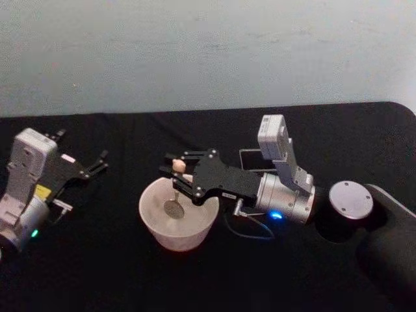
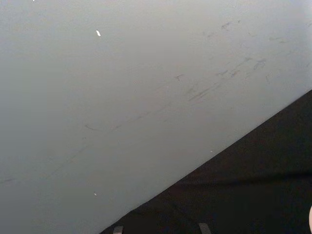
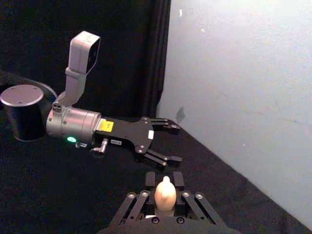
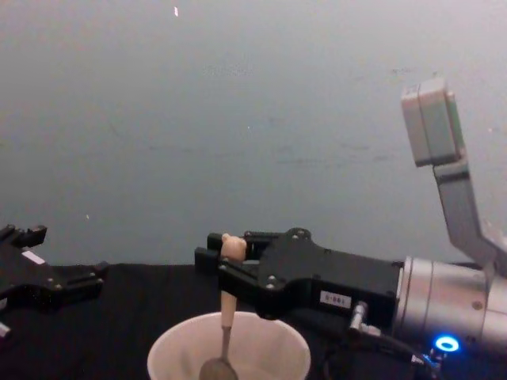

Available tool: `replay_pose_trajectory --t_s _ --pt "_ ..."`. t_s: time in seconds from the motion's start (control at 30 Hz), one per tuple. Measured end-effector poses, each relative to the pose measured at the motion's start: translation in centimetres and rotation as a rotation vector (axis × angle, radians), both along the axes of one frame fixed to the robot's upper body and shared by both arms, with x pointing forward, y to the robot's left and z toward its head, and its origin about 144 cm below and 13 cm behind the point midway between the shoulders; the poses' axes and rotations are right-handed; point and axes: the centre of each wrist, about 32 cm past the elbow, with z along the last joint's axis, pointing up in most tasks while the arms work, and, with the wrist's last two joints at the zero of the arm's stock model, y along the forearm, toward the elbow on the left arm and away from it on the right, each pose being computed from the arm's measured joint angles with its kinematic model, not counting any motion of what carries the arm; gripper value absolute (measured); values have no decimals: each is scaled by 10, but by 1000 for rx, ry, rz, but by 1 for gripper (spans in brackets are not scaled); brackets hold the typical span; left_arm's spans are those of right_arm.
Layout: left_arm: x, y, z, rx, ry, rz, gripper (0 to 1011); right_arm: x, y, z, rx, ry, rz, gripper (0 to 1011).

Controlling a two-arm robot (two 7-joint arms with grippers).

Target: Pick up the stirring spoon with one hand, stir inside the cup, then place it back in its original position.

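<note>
We take the cup as our mark on the black table. Directly above its rim we find the right gripper, reaching in from the cup's right side. Its two fingers are clamped on the stirring spoon, gripping the cream handle just under the small sculpted knob. The spoon hangs nearly upright, and its grey bowl sits down inside the cup, near the middle. We cannot tell whether it touches the bottom.

The chest view shows us the same: the right gripper above the cup, with the stirring spoon dropping past the rim. In the right wrist view the spoon's knob stands up between the closed-in fingers.

Behind the cup and to its right, partly hidden by the right wrist, stands the dark holder box. Well off to the cup's left, the left gripper hovers idle, its fingers spread apart and holding nothing.
</note>
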Motion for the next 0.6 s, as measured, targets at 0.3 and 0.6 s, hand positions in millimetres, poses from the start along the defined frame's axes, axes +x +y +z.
replay_pose_trajectory --t_s 0.3,0.6 --pt "0 0 0 0 0 0 1002 -1 -4 0 -5 4 -17 212" --pt "0 0 0 0 0 0 1001 -7 -15 5 -6 3 -39 212"
